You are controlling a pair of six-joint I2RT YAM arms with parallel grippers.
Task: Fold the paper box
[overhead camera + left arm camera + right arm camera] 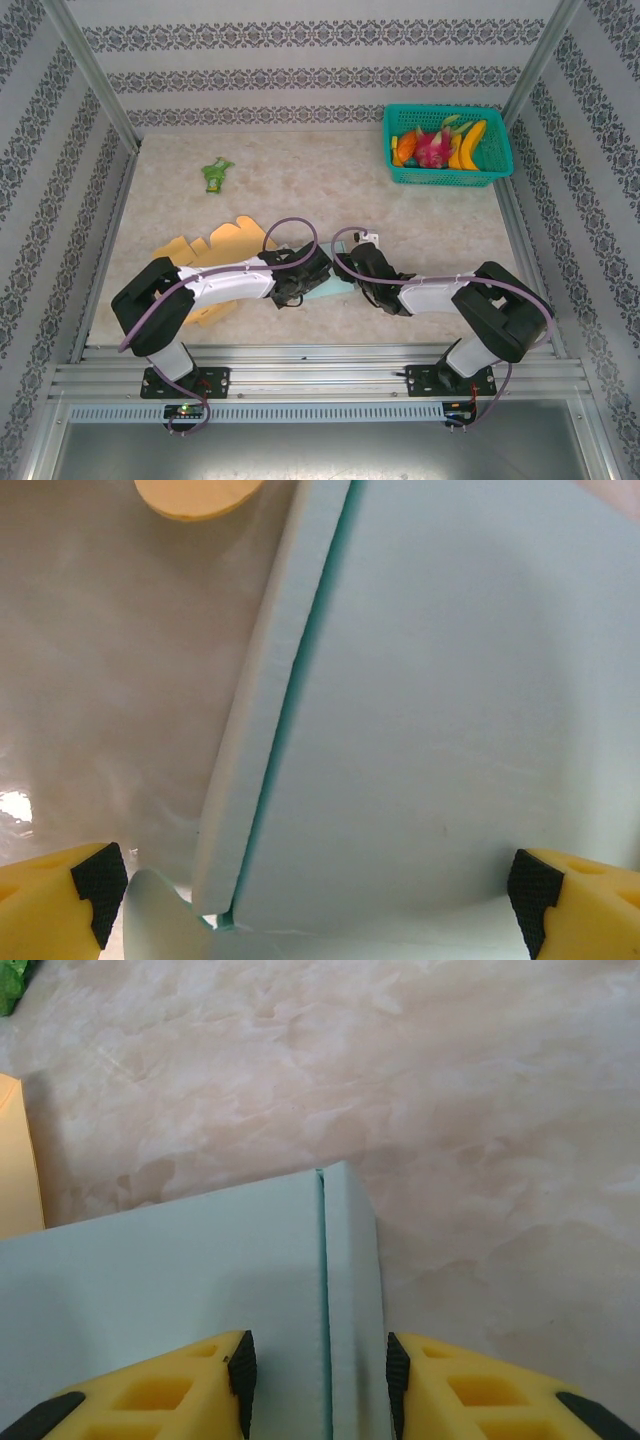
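The paper box is pale teal and lies near the front middle of the table, mostly hidden under both wrists. My left gripper stands wide open. In the left wrist view its fingertips sit far apart, with a broad panel of the box and a narrow folded side strip between them. My right gripper is partly open and straddles the box's side strip. One of its pads lies over the flat panel; the other sits at the strip's outer edge.
Orange die-cut card sheets lie left of the box; one edge shows in the right wrist view. A green toy sits at the back left. A teal basket of toy fruit stands at the back right.
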